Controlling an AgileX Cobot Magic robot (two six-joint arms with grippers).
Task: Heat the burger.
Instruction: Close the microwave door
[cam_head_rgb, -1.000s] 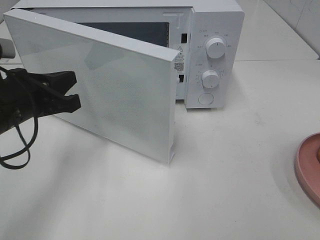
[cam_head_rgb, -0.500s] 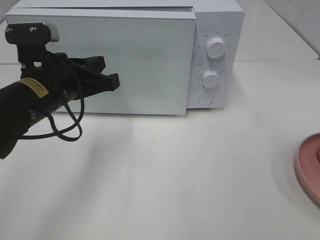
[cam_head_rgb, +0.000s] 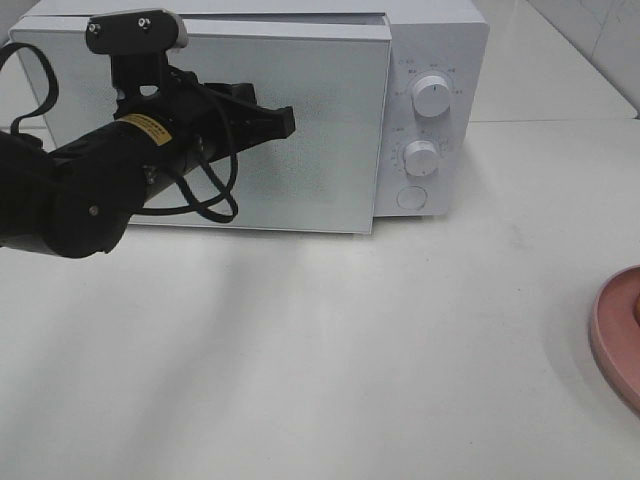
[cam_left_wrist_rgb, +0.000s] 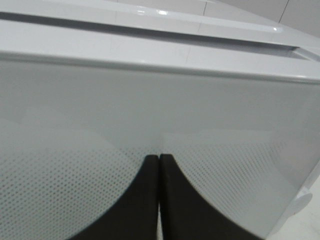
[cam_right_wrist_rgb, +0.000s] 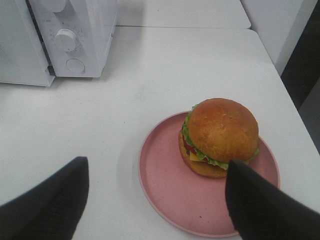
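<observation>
Currently the microwave door (cam_head_rgb: 290, 130) stands almost shut while the burger (cam_right_wrist_rgb: 221, 136) sits on the pink plate (cam_right_wrist_rgb: 165, 195) on the table (cam_head_rgb: 350, 380). Left fingers (cam_left_wrist_rgb: 159, 165) are pressed together against the door; right fingers (cam_right_wrist_rgb: 245, 200) are spread above the plate. Reopen the door fully before loading.

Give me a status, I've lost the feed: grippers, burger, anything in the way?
Left gripper shut, at the microwave door. Right gripper open, empty, above the burger on the pink plate. Door almost closed: blocks the oven.
</observation>
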